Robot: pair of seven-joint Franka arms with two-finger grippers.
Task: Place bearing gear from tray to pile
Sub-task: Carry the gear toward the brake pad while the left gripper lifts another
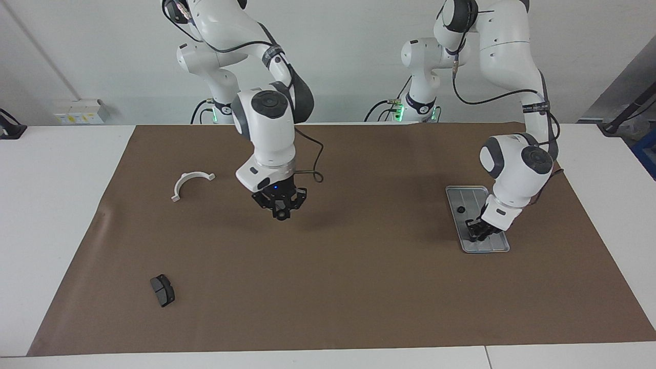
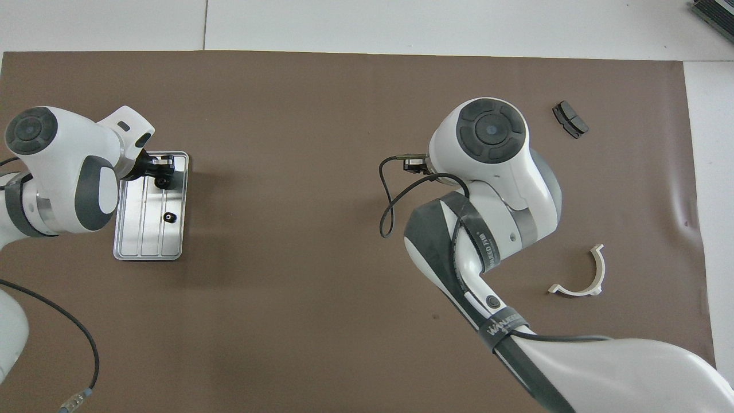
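Note:
The silver tray (image 1: 493, 245) (image 2: 143, 241) lies on the brown mat at the left arm's end. One black bearing gear (image 1: 460, 209) (image 2: 170, 217) rests loose in it. My left gripper (image 1: 476, 233) (image 2: 160, 170) reaches down into the tray, shut on a second bearing gear (image 2: 163, 182); in the facing view its fingers hide that gear. My right gripper (image 1: 280, 214) hangs above the mat's middle, fingertips shut on a small dark round piece that looks like a gear. In the overhead view the right arm's wrist covers its gripper. No pile shows in either view.
A white half-ring bracket (image 1: 190, 183) (image 2: 579, 275) lies toward the right arm's end. One dark curved pad (image 1: 162, 290) (image 2: 570, 119) lies farther from the robots than the bracket.

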